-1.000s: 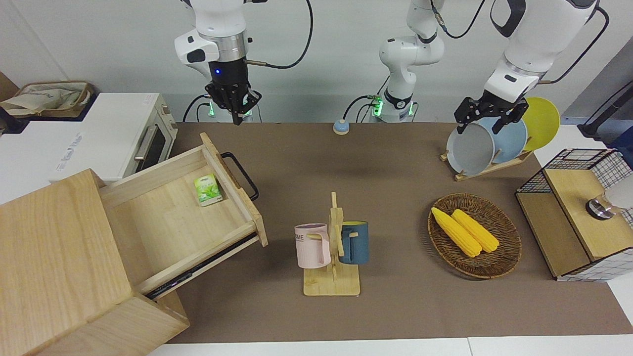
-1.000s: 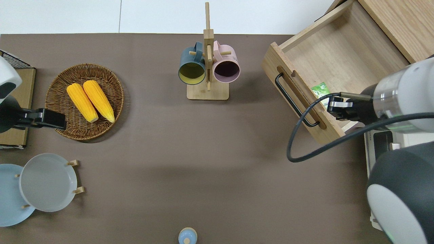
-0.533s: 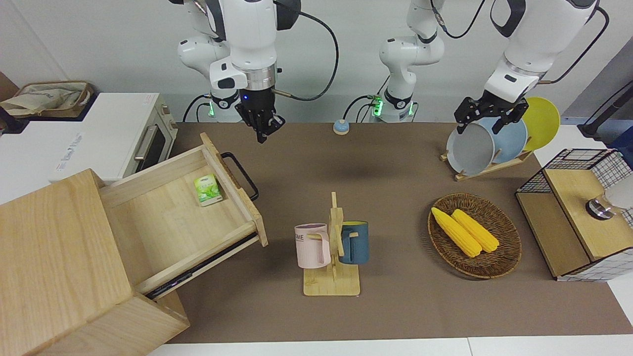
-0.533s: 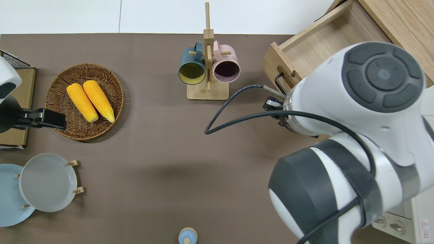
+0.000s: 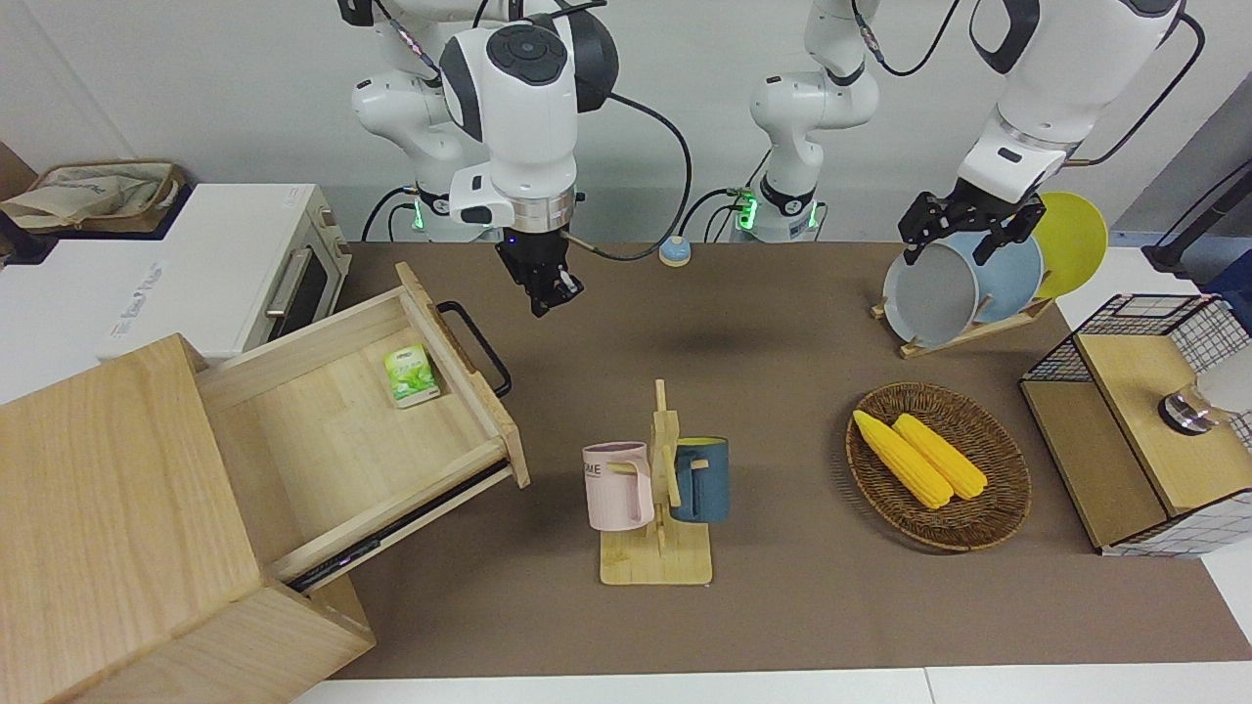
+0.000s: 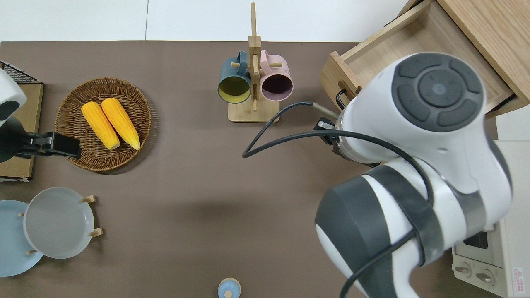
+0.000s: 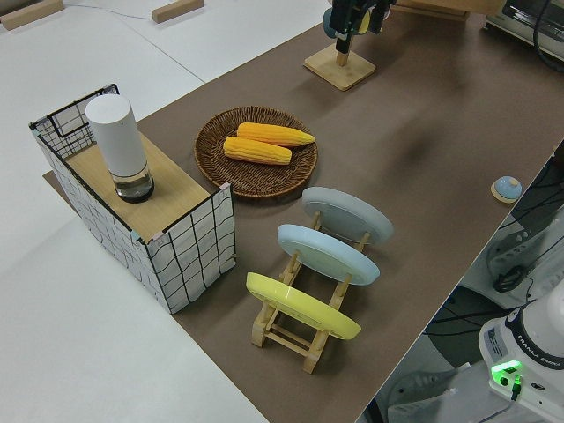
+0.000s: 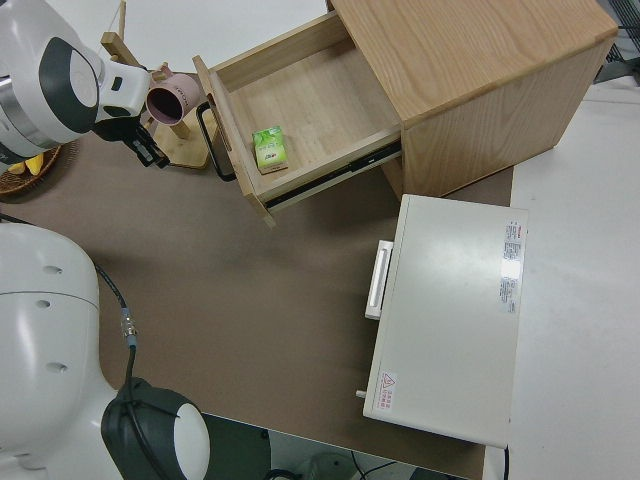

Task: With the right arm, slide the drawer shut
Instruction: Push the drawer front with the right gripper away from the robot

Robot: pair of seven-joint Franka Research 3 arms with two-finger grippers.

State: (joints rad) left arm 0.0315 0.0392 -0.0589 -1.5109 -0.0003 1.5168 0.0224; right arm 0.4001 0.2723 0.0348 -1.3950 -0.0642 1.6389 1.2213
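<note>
The light-wood drawer (image 5: 362, 430) stands pulled well out of its blocky, straight-grained wooden cabinet (image 5: 117, 508) at the right arm's end of the table. It is a wide, shallow rectangular tray with a smooth pale floor; a black metal loop handle (image 5: 476, 347) projects from its front panel. A small green packet (image 5: 409, 375) lies flat on the drawer floor, just beside the front panel.

The right arm (image 5: 518, 108), glossy white with dark grey bands and a silver wrist ring, carries its black right gripper (image 5: 550, 289) pointing downward over the matte brown table covering (image 5: 782, 323), in front of the drawer's handle and apart from it. Its two fingers appear close together with nothing between them. The left arm is parked; the left gripper (image 5: 968, 230) has its fingers spread apart, holding nothing.

A boxy white toaster oven (image 8: 455, 310) with a silver bar handle sits beside the cabinet, nearer to the robots. Near mid-table a slotted wooden mug stand (image 5: 660, 528) holds a pink mug (image 5: 618, 484) and a dark blue mug (image 5: 700, 477). Toward the left arm's end, a round woven wicker basket (image 5: 988, 528) contains two ridged yellow corn cobs (image 5: 919, 458), and a wooden rack holds round plates (image 5: 963, 284) on edge.
</note>
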